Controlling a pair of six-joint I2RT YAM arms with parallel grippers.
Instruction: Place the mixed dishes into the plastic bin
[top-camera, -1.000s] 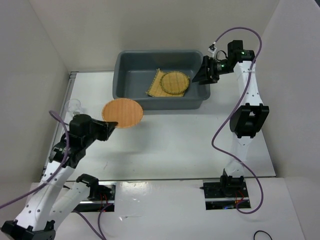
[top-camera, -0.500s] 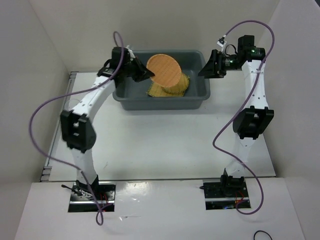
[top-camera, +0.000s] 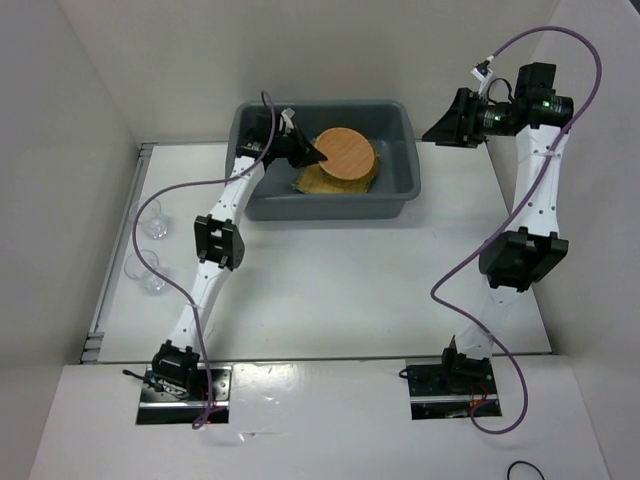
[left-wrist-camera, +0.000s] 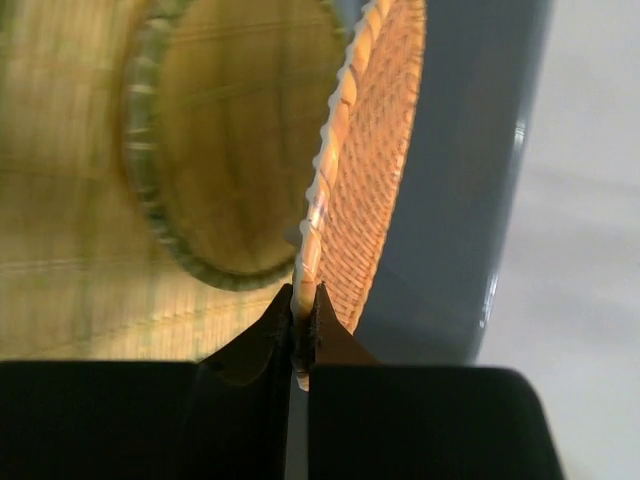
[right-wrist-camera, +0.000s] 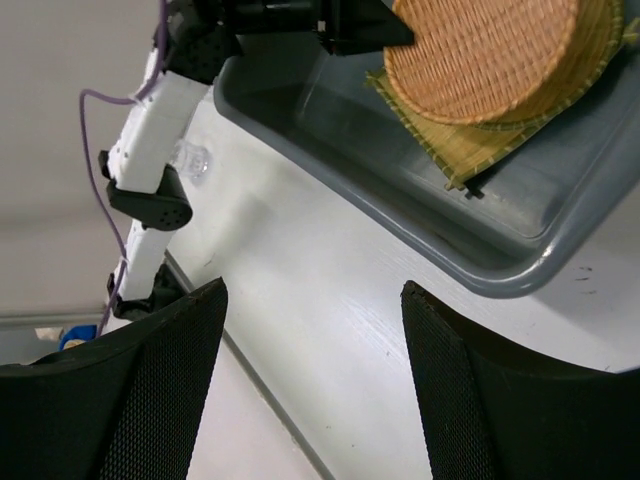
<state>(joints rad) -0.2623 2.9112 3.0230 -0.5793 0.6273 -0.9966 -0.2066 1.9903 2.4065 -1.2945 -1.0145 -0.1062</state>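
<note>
The dark grey plastic bin stands at the back middle of the table. Inside lie the square yellow bamboo-slat tray and the round yellow woven plate on it. My left gripper reaches into the bin and is shut on the rim of the round orange-brown plate, holding it low over the yellow dishes; the left wrist view shows the plate edge-on. My right gripper is open and empty, raised right of the bin. Two small clear cups stand at the table's left edge.
White walls close in the table on the left, back and right. The right wrist view shows the bin's rim, the tray and orange plate inside, and the left arm beside a cup.
My left gripper carried the orange-brown plate from the table's left side up and over into the bin, then lowered it onto the yellow dishes. My right gripper pulled back up and right from the bin.
</note>
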